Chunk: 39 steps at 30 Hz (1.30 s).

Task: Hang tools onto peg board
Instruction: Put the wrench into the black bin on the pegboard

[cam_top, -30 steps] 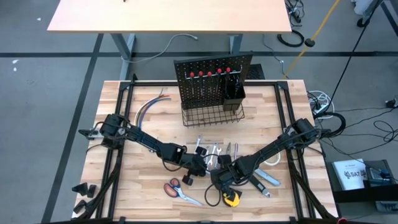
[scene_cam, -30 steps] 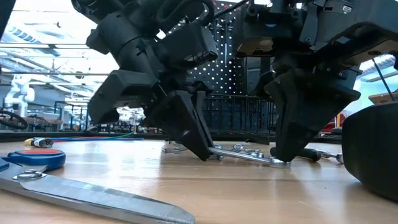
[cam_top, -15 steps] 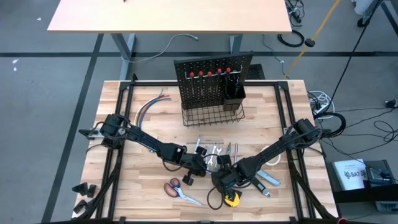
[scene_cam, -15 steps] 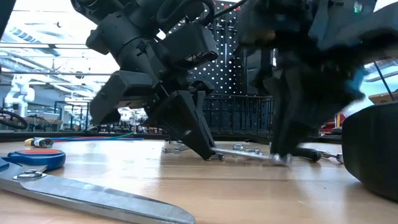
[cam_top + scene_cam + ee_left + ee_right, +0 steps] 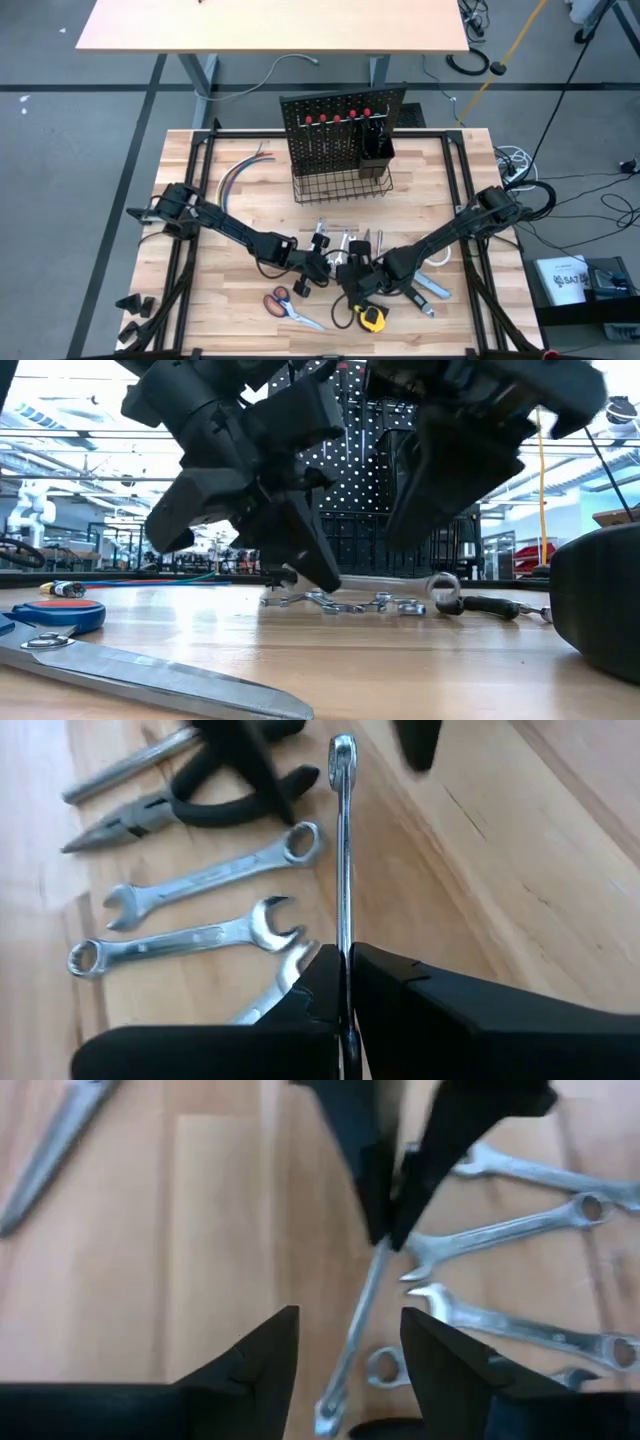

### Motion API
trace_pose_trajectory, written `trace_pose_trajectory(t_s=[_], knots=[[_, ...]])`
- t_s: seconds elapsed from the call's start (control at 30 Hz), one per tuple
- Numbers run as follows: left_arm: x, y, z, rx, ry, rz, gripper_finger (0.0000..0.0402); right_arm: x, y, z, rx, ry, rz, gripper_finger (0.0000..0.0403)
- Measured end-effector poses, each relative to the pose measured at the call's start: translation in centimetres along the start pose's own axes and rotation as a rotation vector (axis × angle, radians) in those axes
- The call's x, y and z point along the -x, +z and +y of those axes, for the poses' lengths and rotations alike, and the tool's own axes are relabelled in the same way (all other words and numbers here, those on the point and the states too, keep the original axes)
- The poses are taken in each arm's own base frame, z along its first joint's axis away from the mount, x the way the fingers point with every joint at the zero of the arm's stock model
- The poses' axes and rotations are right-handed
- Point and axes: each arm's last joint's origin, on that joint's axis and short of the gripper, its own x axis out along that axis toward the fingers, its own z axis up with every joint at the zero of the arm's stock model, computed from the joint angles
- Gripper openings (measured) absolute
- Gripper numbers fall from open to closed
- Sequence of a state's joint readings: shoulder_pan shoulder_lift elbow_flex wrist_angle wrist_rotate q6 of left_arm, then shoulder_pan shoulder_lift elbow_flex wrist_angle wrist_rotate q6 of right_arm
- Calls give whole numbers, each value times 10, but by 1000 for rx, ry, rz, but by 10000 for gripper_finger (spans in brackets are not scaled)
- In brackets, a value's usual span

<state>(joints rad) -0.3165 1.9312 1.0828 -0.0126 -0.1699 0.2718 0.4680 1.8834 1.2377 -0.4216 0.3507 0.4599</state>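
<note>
My left gripper [image 5: 333, 268] is near the table's middle front, shut on a silver wrench [image 5: 385, 582] that sticks out past its fingertips. My right gripper [image 5: 348, 1315] hangs open just above that wrench's free end, its fingers on either side without touching. Several more wrenches [image 5: 210, 880] and black-handled pliers [image 5: 200, 800] lie flat on the wood beside them. The peg board [image 5: 340, 125] stands upright at the far middle, with red-topped tools hanging on it and a wire basket [image 5: 340, 185] at its base. My left gripper pinches the wrench's shank [image 5: 345, 955] between its two fingers, near the end opposite the ring [image 5: 343, 750]. The fingers slant down from the table's left. The wrench stands on edge and runs nearly level beyond the fingertips, clear of the table.
Orange-handled scissors [image 5: 290, 305] lie at the near edge, left of centre, and a yellow tape measure [image 5: 372, 320] is close in front of my right gripper. A utility knife [image 5: 430, 290] lies to the right. Coloured wires [image 5: 240, 170] lie at the far left.
My right gripper has opened, let go of the wrench's ring end and risen, tipping as it went. The wrench stays in my left gripper, and its ring end, which rested on the table, now hangs above the wood.
</note>
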Motion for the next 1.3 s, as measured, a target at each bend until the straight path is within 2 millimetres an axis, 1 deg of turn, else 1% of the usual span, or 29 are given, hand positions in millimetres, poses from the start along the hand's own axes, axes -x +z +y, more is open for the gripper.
trace_pose_trajectory(t_s=[0.13, 0.27, 0.53, 0.63, 0.83, 1.0, 1.17, 1.3], knots=[[0, 1, 2, 5, 28, -2, 16, -3, 5, -6, -22, -20, -20, 172], [0, 3, 2, 11, 40, -25, 16, -6, 9, -11, -47, -18, -39, 166], [0, 4, 2, 12, 44, -29, 17, -16, 7, -13, -63, -36, -19, 158], [4, 6, 3, 15, 50, -41, 17, -16, 5, -13, -59, -34, -3, 157], [24, 16, 8, 30, 59, -68, 17, -18, 3, -14, -48, -44, 17, 157], [23, 13, 7, 55, 42, -44, 17, -17, 4, -11, -47, -54, -13, 157], [24, 13, 6, 59, 28, -43, 18, -17, 5, -13, -48, -68, -19, 156], [24, 13, 6, 60, 27, -44, 18, -18, 6, -15, -50, -67, -17, 138]])
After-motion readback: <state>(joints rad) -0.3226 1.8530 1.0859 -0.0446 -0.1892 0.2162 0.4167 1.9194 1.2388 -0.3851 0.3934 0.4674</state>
